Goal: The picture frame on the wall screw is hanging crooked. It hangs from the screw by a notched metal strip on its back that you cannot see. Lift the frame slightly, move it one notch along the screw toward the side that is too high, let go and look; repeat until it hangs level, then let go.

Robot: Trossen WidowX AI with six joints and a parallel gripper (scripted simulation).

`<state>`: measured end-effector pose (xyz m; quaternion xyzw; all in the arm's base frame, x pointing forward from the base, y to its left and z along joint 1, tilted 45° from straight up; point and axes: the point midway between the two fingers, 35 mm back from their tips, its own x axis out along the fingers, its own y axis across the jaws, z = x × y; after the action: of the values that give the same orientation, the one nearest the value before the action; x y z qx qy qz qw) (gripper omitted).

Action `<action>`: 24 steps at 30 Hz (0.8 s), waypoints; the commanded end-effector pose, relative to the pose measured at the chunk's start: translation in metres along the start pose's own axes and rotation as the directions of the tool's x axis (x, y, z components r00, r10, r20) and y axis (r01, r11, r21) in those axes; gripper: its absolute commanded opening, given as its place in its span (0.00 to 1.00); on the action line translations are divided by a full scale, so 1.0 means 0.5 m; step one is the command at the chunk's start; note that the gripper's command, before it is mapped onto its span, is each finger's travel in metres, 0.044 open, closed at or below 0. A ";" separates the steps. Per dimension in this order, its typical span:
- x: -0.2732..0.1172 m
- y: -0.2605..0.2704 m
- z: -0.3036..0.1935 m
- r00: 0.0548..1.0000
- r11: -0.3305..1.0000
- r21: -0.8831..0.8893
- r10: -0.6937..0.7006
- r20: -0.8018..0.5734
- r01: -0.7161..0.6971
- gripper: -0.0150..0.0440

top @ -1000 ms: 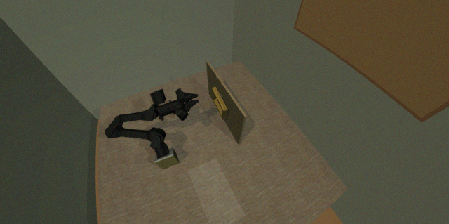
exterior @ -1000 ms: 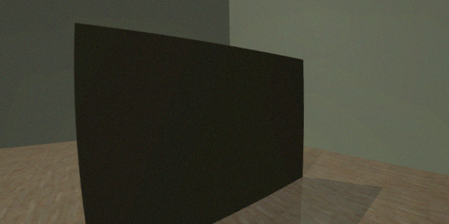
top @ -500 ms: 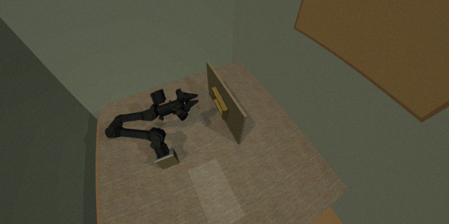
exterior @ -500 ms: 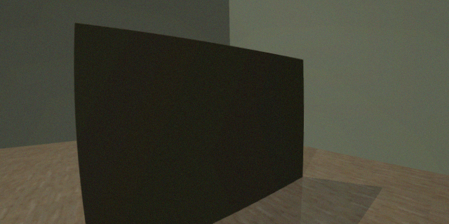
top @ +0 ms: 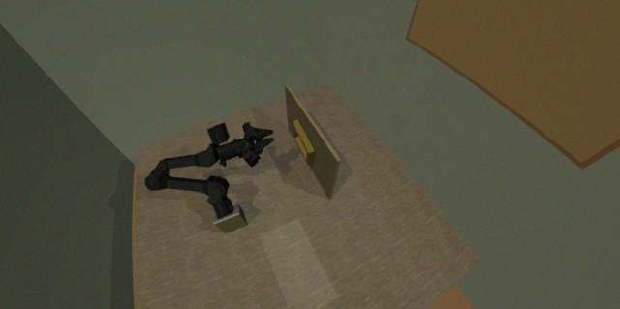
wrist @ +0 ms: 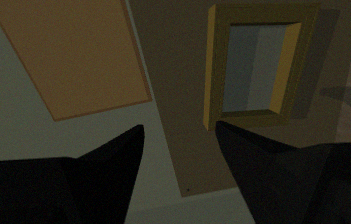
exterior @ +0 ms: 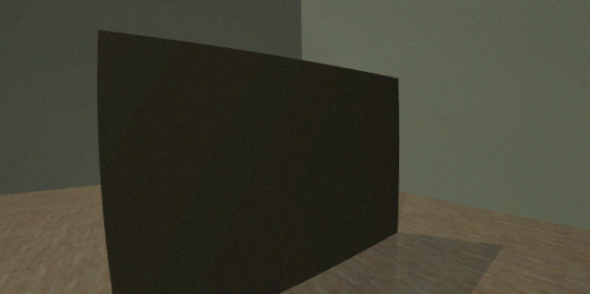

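The yellow picture frame (top: 303, 136) (wrist: 266, 13) hangs on the front of the upright brown panel (top: 325, 175) (exterior: 249, 160) (wrist: 176, 100). It is tilted against the panel's top edge: its left end, as the arm faces it, sits higher. My gripper (top: 272, 136) (wrist: 180, 128) is partly open and empty, in front of the panel and short of the frame. In the wrist view the frame lies above the right fingertip, with no contact visible. The screw and the notched strip are hidden behind the frame. The exterior view shows only the panel's dark back.
The panel stands on the wood-grain table (top: 387, 212) (exterior: 41, 239). The arm's base block (top: 232, 223) stands near the table's left side, and a pale rectangular patch (top: 300, 265) lies in front. A large orange board (top: 513, 43) (wrist: 76, 55) is in view beyond the panel.
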<state>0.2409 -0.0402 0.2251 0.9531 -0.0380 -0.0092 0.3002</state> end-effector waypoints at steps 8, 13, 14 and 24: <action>0.000 0.000 -0.001 1.000 1.000 0.006 -0.002 -0.003 0.002 0.69; 0.001 -0.021 0.006 1.000 1.000 0.001 0.000 -0.001 0.000 0.69; 0.002 -0.036 0.011 1.000 1.000 0.002 0.000 -0.002 0.000 0.69; -0.008 -0.115 0.036 1.000 1.000 0.009 0.000 -0.005 0.000 0.69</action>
<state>0.2416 -0.0047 0.1775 0.9534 -0.0299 -0.0129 0.3001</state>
